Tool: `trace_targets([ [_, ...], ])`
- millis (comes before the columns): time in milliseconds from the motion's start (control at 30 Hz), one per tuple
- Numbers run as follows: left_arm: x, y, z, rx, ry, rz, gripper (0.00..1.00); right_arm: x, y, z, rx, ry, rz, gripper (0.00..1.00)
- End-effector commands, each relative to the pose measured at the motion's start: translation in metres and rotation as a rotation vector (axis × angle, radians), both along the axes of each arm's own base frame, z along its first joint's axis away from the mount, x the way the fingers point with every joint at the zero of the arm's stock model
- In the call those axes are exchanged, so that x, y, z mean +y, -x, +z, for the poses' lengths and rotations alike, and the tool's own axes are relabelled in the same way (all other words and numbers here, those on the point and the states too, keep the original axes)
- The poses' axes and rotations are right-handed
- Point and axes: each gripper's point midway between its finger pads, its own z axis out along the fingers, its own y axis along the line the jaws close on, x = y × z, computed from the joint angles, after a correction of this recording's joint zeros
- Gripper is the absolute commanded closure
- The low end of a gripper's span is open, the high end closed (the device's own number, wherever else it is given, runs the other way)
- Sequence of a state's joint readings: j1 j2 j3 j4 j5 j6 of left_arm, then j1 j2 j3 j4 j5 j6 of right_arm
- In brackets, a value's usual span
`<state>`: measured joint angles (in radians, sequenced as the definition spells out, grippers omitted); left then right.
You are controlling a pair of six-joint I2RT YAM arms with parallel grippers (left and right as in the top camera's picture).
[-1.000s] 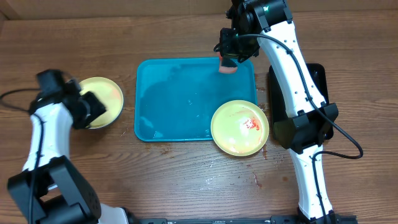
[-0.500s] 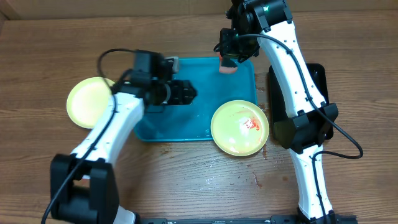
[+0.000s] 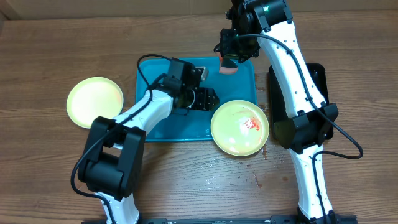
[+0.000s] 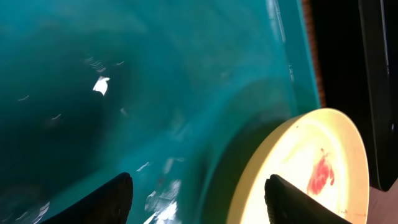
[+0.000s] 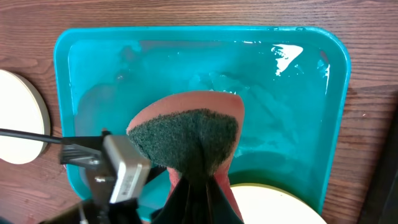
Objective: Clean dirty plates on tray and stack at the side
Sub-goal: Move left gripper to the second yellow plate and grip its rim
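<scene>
Sauce-smeared plate (image 3: 240,128) overlapping tray (image 3: 239,87) corner, left hand (image 3: 212,99) spread beside it, right hand (image 3: 227,58) pinching sponge (image 5: 186,127)

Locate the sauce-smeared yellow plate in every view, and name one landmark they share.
Overhead: the sauce-smeared yellow plate sits lower right of centre, overlapping the turquoise tray's lower right corner.
Left wrist: lower right, red smear visible, beside the tray floor.
Right wrist: a pale sliver at the bottom edge, right of the sponge.
Shared landmark: the turquoise tray, in all three.
</scene>
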<state>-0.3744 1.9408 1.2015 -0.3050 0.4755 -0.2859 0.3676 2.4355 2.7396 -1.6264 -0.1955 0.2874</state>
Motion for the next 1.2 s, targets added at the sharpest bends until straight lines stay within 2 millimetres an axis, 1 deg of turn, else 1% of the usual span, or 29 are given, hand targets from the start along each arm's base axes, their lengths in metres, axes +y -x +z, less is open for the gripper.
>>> trace_targets([
  [0, -0.016, 0.003, -0.002, 0.001, 0.018, -0.033, 0.30, 0.002, 0.004, 0.026, -0.052, -0.028, 0.008, 0.96],
  [133, -0.018, 0.004, -0.002, 0.001, 0.018, -0.038, 0.31, 0.002, 0.004, 0.026, -0.052, -0.028, 0.008, 0.96],
  [233, -0.019, 0.006, -0.001, 0.006, 0.029, -0.045, 0.35, 0.002, 0.003, 0.026, -0.053, -0.029, 0.008, 0.96],
  [333, -0.024, 0.010, 0.000, 0.016, 0.044, -0.060, 0.41, 0.002, 0.003, 0.026, -0.052, -0.028, 0.008, 0.96],
  [433, -0.027, 0.014, -0.002, 0.024, 0.037, -0.070, 0.42, 0.002, 0.004, 0.026, -0.052, -0.028, 0.008, 0.96],
  [567, -0.035, 0.020, -0.011, 0.028, 0.015, -0.091, 0.43, 0.002, 0.004, 0.026, -0.049, -0.027, 0.008, 0.96],
  [700, -0.036, 0.021, -0.018, 0.039, 0.007, -0.090, 0.46, 0.002, 0.005, 0.025, -0.045, -0.025, 0.008, 0.96],
  [767, -0.035, 0.021, -0.019, 0.038, 0.002, -0.086, 0.54, 0.002, 0.005, 0.025, -0.045, -0.025, 0.008, 0.96],
  [833, -0.033, 0.019, -0.021, 0.034, -0.012, -0.076, 0.58, 0.002, 0.005, 0.025, -0.045, -0.025, 0.008, 0.96],
  [867, -0.033, 0.018, -0.021, 0.034, -0.016, -0.070, 0.62, 0.002, 0.005, 0.025, -0.045, -0.025, 0.008, 0.96],
  [933, -0.030, 0.016, -0.022, 0.036, -0.027, -0.048, 0.76, 0.002, 0.005, 0.025, -0.045, -0.024, 0.011, 0.96],
  [1033, -0.028, 0.015, -0.024, 0.039, -0.036, -0.030, 0.90, 0.001, 0.006, 0.025, -0.043, -0.023, 0.011, 0.96],
  [1100, -0.028, 0.015, -0.023, 0.038, -0.036, -0.030, 0.96, 0.001, 0.006, 0.025, -0.042, -0.023, 0.011, 0.96],
  [1167, -0.029, 0.015, -0.023, 0.038, -0.036, -0.030, 0.96, 0.001, 0.007, 0.025, -0.040, -0.022, 0.011, 0.96],
])
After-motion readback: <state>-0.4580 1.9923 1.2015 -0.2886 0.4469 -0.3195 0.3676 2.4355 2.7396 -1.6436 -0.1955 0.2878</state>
